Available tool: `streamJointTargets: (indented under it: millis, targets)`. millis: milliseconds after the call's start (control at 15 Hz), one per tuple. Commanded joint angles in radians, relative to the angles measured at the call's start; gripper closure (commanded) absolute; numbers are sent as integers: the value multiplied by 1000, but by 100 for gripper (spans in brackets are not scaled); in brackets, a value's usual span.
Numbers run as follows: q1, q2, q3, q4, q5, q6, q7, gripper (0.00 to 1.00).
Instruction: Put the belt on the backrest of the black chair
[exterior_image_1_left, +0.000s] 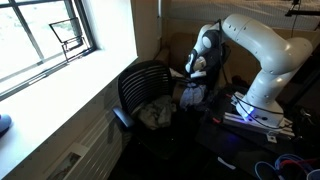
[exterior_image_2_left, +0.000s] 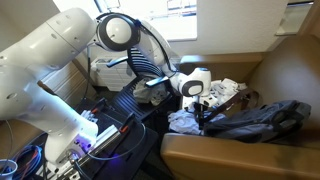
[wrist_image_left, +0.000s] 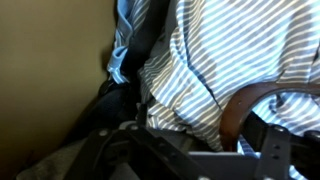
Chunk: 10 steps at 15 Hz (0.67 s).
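Arm: white shell, smooth, glossy, plastic-like. Chair: black ribbed back, matt. Shirt: striped woven cloth, matt. Belt: brown, smooth, slight sheen, leather-like. Jacket: dark creased cloth

No legible text, label, brand, number or sign anywhere.

- Black chair: open-framed office chair with a wide curved backrest of horizontal ribs. Upright, beside the wall under the window sill. Crumpled cloth heaped on the seat.
- Belt: brown, narrow strap. Only a short curved stretch shows in the wrist view, lying against striped fabric.
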Motion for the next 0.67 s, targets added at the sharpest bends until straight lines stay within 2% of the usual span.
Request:
streamJointTargets:
  millis: [0, 533, 600]
  targets:
    - [-9, 14, 9, 30, 21, -36, -16, 41]
    - [-22, 39, 12, 95, 56, -88, 19, 98]
    - [-27, 36, 13, 110, 61, -115, 23, 98]
